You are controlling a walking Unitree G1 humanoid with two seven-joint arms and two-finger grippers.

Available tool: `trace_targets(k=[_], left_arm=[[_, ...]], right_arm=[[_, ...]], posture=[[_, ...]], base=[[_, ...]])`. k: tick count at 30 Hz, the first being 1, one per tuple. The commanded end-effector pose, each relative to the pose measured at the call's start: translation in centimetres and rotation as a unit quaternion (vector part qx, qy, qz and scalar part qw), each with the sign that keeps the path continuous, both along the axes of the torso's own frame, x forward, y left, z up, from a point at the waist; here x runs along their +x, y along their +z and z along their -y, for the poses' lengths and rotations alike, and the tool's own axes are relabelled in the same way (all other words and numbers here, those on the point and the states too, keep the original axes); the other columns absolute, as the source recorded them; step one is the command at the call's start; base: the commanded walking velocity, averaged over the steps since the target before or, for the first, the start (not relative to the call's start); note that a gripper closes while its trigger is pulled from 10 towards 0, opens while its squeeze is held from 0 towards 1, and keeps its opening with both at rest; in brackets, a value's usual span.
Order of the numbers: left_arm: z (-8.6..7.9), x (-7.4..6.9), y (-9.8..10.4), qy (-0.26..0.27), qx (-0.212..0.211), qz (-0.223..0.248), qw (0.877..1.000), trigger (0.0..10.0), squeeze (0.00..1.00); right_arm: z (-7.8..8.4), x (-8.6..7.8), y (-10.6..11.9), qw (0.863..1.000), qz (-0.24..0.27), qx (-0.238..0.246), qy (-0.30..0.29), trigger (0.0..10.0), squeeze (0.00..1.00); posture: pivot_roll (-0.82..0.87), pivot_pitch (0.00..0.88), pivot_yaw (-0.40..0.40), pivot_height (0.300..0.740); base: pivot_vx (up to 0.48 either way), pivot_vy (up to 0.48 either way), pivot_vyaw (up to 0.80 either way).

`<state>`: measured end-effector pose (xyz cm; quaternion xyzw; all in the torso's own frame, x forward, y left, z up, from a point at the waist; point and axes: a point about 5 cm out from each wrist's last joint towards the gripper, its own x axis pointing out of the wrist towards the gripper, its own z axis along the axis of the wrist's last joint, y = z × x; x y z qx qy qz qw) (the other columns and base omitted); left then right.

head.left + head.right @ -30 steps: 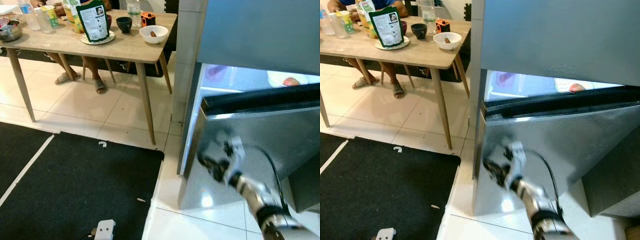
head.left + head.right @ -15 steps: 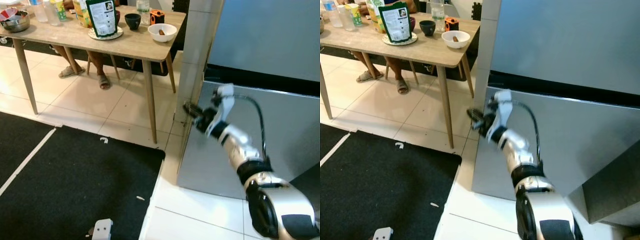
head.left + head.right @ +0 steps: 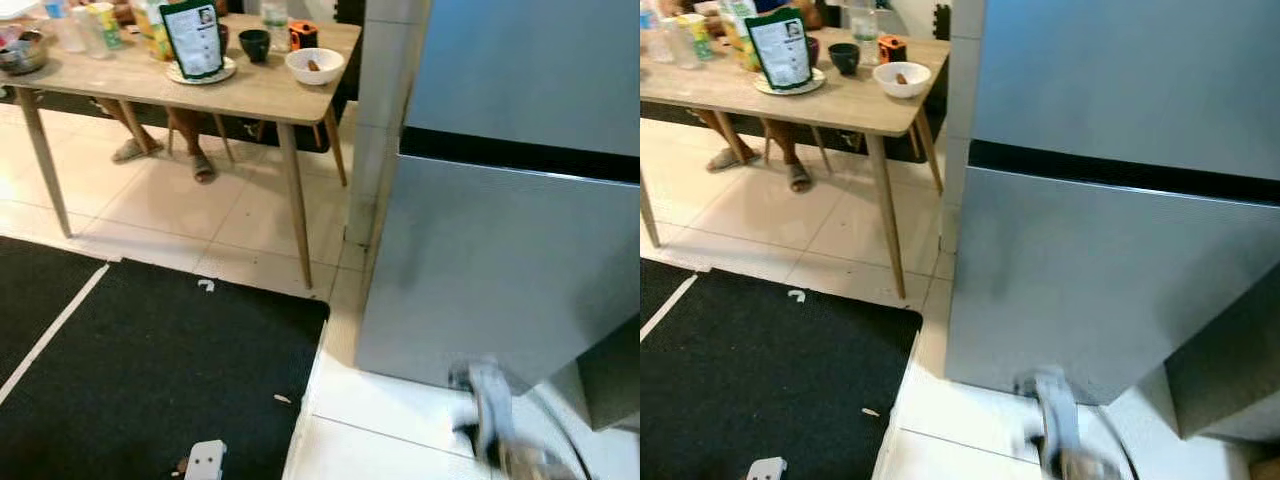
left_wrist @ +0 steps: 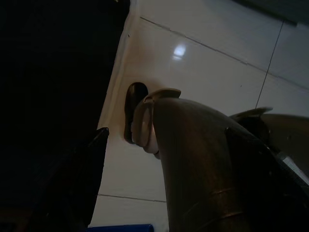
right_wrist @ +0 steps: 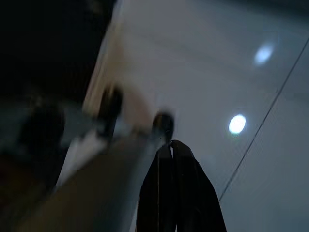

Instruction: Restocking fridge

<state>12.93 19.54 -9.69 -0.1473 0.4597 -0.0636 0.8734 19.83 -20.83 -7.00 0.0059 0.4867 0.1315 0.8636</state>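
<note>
The fridge stands shut: a tall grey-silver body with 2 doors, the upper and lower parted by a black horizontal seam, its brushed face dull and unmarked. Its lower door comes down almost to the pale tiled floor. Low in front of the fridge's lower door, the right end effector hangs blurred near the floor; in the right wrist view its 2 black fingers lie pressed together with nothing between them. The left end effector appears dark in its wrist view, above the floor beside the robot's leg; I cannot tell how far it is open. Left of the fridge stands a wooden desk carrying a white bowl, a dark cup, a green-and-white pouch on a plate, and bottles. A person's sandalled feet rest under the desk. A black mat covers the floor to the left of the fridge, in front of the desk.
</note>
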Motion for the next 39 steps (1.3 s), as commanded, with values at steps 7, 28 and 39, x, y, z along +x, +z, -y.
trace_targets(k=[7, 28, 39], left_arm=[[0.8, -2.5, -0.9, -0.01, -0.007, -0.05, 0.999, 10.0, 0.0], [0.0, -3.8, -1.1, -0.002, -0.003, -0.053, 0.999, 10.0, 0.0], [-1.1, -8.8, -1.4, 0.004, -0.003, -0.075, 0.997, 10.0, 0.0]], right_arm=[[-1.6, 5.0, 3.3, 0.985, 0.131, 0.104, -0.035, 10.0, 0.0], [-4.7, 20.0, 22.9, 0.885, 0.451, 0.107, -0.044, 10.0, 0.0], [-5.4, 21.6, 27.9, 0.856, 0.505, 0.103, -0.045, 10.0, 0.0]], posture=[[-0.01, 0.141, -0.037, 0.74], [0.05, 0.222, -0.057, 0.74], [0.12, 0.375, -0.052, 0.74]], base=[[0.0, 0.0, 0.0], [0.0, 0.0, 0.0], [0.0, 0.0, 0.0]])
